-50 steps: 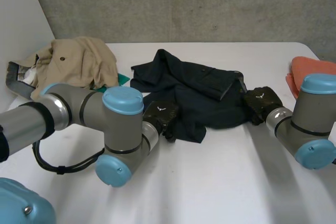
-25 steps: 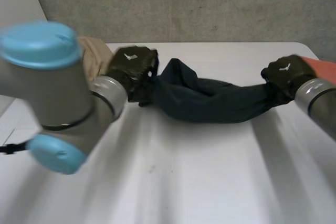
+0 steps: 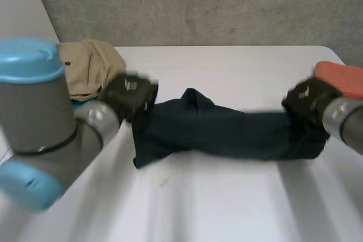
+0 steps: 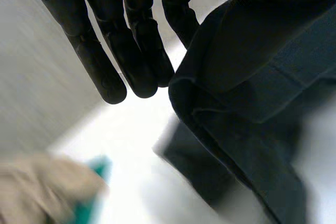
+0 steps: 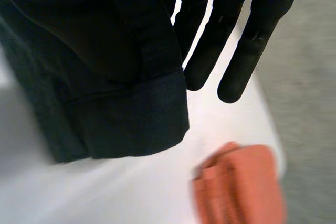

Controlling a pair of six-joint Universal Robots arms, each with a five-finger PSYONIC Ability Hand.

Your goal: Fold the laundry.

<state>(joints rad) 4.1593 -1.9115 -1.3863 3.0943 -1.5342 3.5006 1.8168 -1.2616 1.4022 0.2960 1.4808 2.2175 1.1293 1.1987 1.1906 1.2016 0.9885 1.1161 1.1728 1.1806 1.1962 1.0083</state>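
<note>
The left hand (image 3: 131, 93) pinches the dark shirt's (image 3: 227, 131) left end and the right hand (image 3: 306, 99) its right end, with their other fingers (image 4: 105, 61) straight. The shirt is stretched between them over the middle of the table (image 3: 227, 208). A white mark on each hand is too blurred to read. A tan cloth (image 3: 91, 66) lies far left, an orange cloth (image 3: 340, 77) far right.
</note>
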